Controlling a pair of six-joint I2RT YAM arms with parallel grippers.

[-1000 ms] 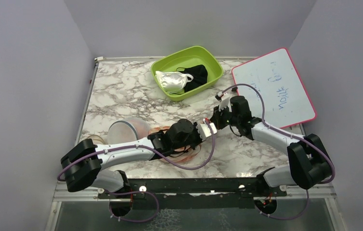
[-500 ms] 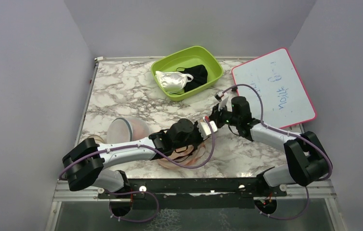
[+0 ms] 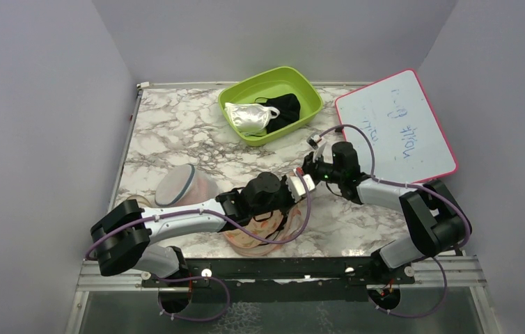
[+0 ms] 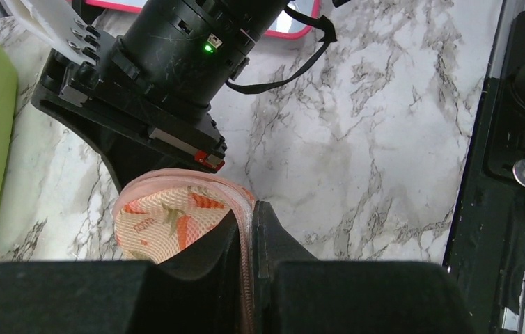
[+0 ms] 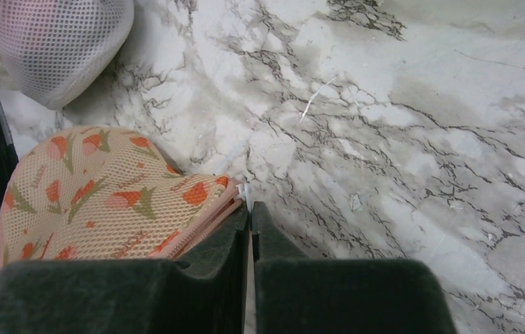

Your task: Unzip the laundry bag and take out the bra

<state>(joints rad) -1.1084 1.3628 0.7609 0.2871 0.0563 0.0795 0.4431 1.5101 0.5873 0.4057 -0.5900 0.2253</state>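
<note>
The laundry bag (image 3: 254, 235), peach mesh with orange flowers and pink edging, hangs from both grippers near the table's front middle. My left gripper (image 4: 251, 209) is shut on the bag's pink zipper edge (image 4: 246, 229); it also shows in the top view (image 3: 293, 186). My right gripper (image 5: 250, 209) is shut on the small white zipper pull (image 5: 245, 191) at the bag's corner (image 5: 99, 195); in the top view it (image 3: 310, 174) sits right beside the left one. The bra's orange cups are hidden. A thin black loop (image 3: 273, 221) lies over the bag; I cannot tell what it is.
A round whitish mesh dome (image 3: 179, 184) with a blue rim lies tipped left of the bag. A green tub (image 3: 308, 94) at the back holds a shiny white garment (image 3: 249, 117) and a black cloth (image 3: 286, 108). A pink-framed whiteboard (image 3: 399, 125) lies at right.
The bag has swung down toward the near edge and shows more of its face. The right gripper moved slightly left and away. The mesh dome has tipped further onto its side.
</note>
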